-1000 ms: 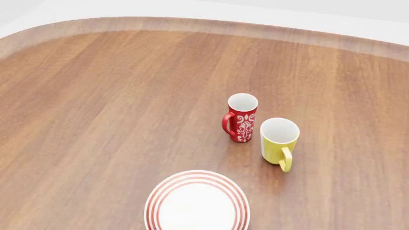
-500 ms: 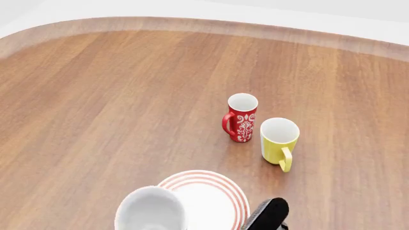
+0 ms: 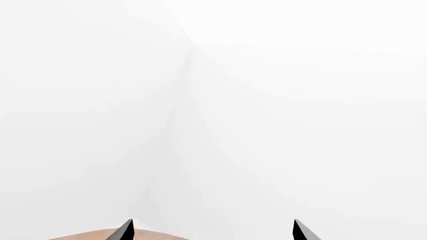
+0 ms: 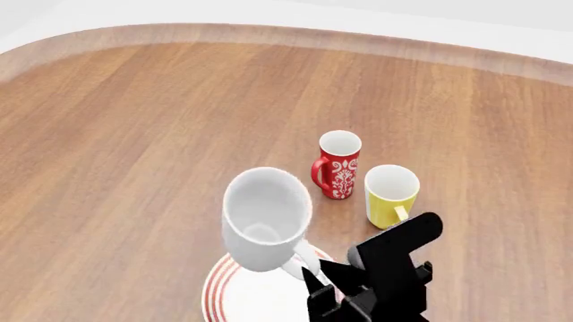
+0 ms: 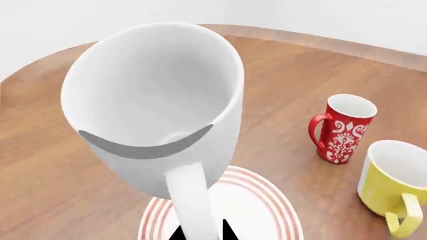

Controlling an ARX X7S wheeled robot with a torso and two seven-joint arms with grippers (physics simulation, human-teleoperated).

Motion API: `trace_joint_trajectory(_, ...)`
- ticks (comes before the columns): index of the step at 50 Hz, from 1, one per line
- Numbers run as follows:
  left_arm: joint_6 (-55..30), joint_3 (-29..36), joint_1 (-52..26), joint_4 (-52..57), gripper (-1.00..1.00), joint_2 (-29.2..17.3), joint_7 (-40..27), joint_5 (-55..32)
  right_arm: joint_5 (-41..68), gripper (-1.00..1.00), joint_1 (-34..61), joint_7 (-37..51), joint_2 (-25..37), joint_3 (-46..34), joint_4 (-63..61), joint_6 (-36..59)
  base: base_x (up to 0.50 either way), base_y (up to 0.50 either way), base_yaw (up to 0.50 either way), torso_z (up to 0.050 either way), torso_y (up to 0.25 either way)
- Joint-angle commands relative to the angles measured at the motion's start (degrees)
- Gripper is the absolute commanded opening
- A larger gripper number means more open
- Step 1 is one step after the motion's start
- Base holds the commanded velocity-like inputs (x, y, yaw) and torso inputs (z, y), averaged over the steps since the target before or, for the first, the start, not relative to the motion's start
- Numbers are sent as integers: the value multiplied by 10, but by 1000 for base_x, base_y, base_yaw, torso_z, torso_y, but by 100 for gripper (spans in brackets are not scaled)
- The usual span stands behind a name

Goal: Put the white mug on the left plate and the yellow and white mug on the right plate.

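My right gripper [image 4: 315, 285] is shut on the handle of the large white mug [image 4: 264, 215] and holds it upright in the air above a white plate with red rings [image 4: 219, 285]. The right wrist view shows the white mug [image 5: 153, 100] close up, its handle between my right gripper's [image 5: 200, 232] black fingertips, with the plate [image 5: 267, 210] below. The yellow and white mug [image 4: 391, 194] stands on the table beyond the plate to the right, also seen in the right wrist view [image 5: 393, 185]. Only one ringed plate shows. My left gripper [image 3: 212, 232] is open and empty, facing a white wall.
A red mug with a white pattern [image 4: 339, 164] stands just left of the yellow mug, nearly touching it, and shows in the right wrist view [image 5: 341, 127]. The wooden table's curved far edge [image 4: 268, 33] runs along the back, with white wall behind.
My right gripper has come up into the head view from the bottom edge, carrying the white mug forward and higher over the plate. The other mugs have not moved.
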Motion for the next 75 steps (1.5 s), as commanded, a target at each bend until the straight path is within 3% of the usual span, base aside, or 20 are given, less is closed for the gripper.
trace_joint_trajectory(1, 8, 0, 8, 3, 100, 1, 1, 0, -1, -100, 45, 25, -36, 13, 89, 11, 0, 0, 0, 0, 0)
trace_joint_trajectory(75, 25, -3, 20, 10, 100, -9, -11, -9, -72, -100, 106, 9, -80, -81, 319, -42, 0, 0, 0, 0, 0)
